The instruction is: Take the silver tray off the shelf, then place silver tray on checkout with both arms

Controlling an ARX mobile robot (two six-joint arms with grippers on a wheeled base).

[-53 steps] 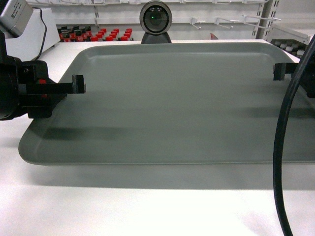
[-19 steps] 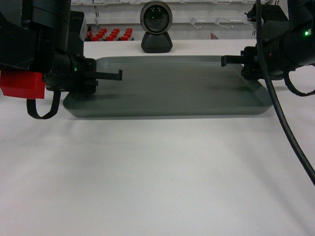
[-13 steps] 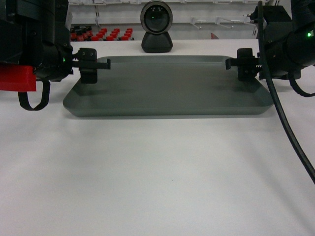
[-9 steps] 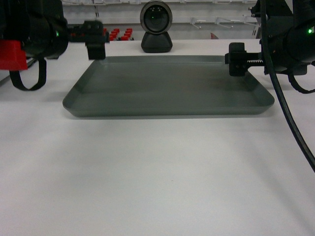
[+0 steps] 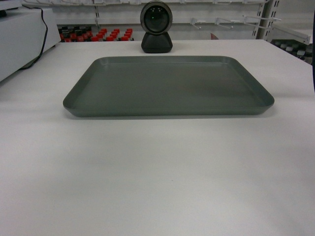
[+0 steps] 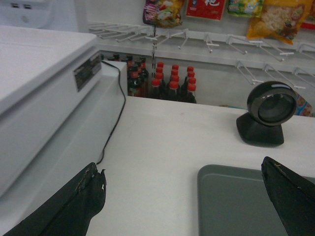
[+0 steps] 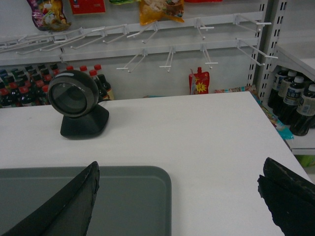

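Left gripper, two matte black tapered fingers, scuffed pale along the edges, right gripper, two black wedge-shaped fingers, worn rough tips, thin black cable at head view's right edge

Retail shop, checkout area. White desk carries a black dome-shaped barcode scanner on a stand, like at a store till. Behind it, white pegboard wall with rows of metal display hooks, some carrying hanging snack bags and a small red pouch. Below the hooks, rows of dark bottles with red caps stand packed together. More dark bottles sit on a side shelf at right. A white appliance-like box with a black cable stands at the left.
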